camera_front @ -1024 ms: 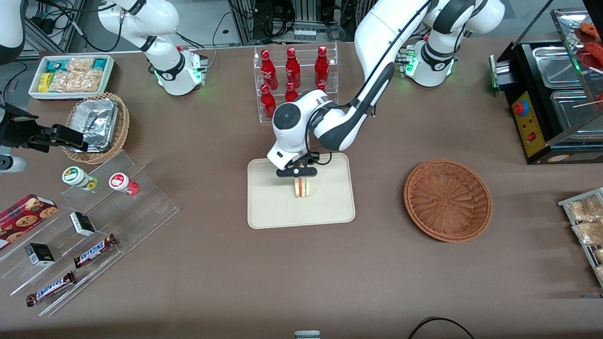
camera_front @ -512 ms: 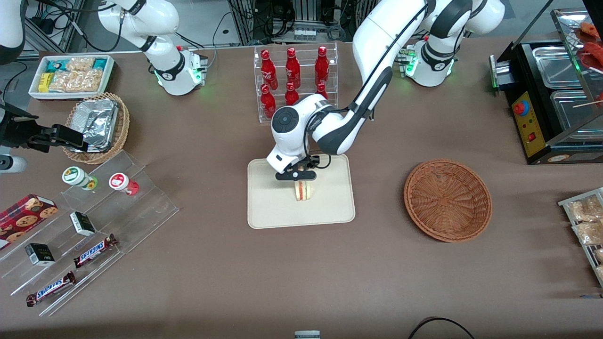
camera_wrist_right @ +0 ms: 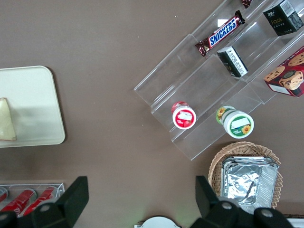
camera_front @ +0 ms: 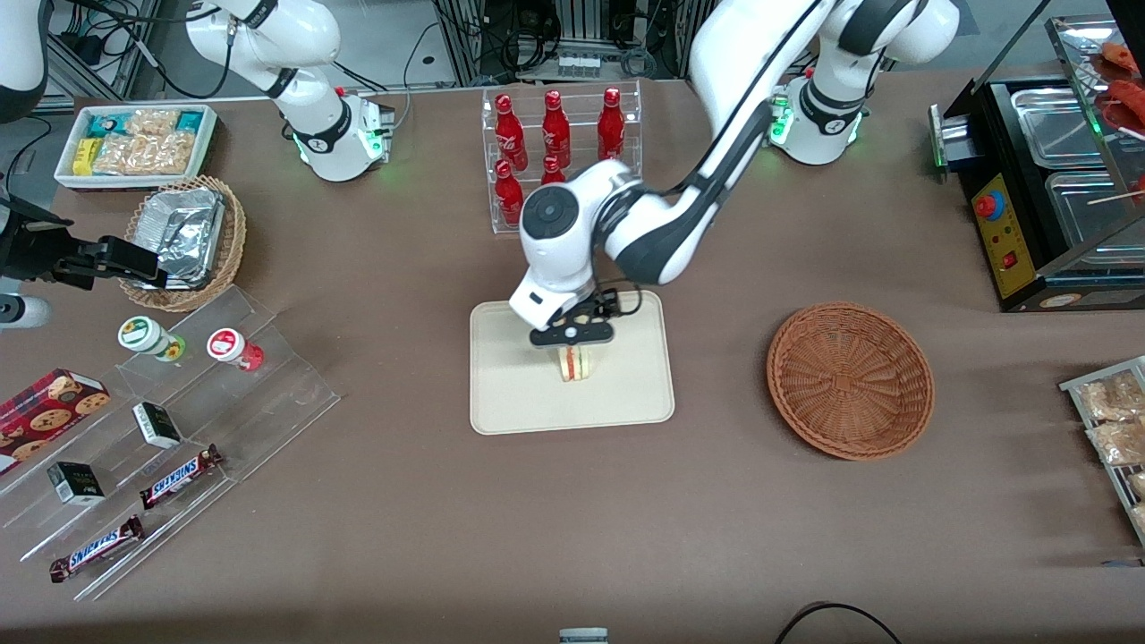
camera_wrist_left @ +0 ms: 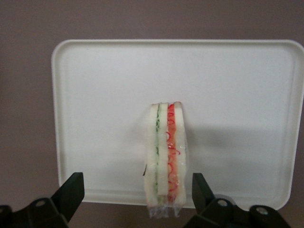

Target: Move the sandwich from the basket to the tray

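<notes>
I had the gripper (camera_wrist_left: pixel 137 202) well above the sandwich (camera_wrist_left: pixel 166 159), jaws apart, on the tray (camera_wrist_left: pixel 95 95).

The left arm bends downward, its end effector (camera_front: pixel 572 336) pointing straight down, fingers (camera_wrist_left: pixel 71 192) spread wide.

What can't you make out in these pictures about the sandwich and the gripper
- Front view: the gripper, open above the tray, covers the top of the sandwich.
- Left wrist view: the fingers are cut off by the frame edge.
- Right wrist view: the frame edge cuts off most of the sandwich.
</notes>
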### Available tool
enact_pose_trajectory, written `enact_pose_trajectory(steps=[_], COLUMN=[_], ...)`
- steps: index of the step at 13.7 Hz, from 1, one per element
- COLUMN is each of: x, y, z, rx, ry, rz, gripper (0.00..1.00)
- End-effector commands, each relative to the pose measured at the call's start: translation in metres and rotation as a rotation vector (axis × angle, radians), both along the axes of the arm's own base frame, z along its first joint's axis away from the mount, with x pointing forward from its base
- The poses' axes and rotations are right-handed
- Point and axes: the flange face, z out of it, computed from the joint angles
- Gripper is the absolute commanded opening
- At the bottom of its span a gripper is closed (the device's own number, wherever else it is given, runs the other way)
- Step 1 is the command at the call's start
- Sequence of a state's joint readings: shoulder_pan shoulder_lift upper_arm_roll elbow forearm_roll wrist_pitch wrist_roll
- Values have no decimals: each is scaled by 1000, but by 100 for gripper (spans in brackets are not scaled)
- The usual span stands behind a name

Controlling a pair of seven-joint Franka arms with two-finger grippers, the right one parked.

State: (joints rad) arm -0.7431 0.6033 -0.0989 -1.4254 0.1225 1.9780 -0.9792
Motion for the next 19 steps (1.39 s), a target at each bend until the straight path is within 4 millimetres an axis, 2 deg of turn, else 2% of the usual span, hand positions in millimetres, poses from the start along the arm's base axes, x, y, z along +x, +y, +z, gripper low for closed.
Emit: enact_pose_trajectory(steps=[1,4,7,9,13,17,19], x=[3,7,7,15,28,33,31], y=[43,103,178,224,312,411,446], z=[72,124,162,189,225,254,268], rx=[44,47,29,-2,-30,-74,-79], ry=[-20,-19,-15,22,70,94,119], rz=[92,77,36,-3,-100,-166,-221], gripper=[100,100,100,100,100,100,100])
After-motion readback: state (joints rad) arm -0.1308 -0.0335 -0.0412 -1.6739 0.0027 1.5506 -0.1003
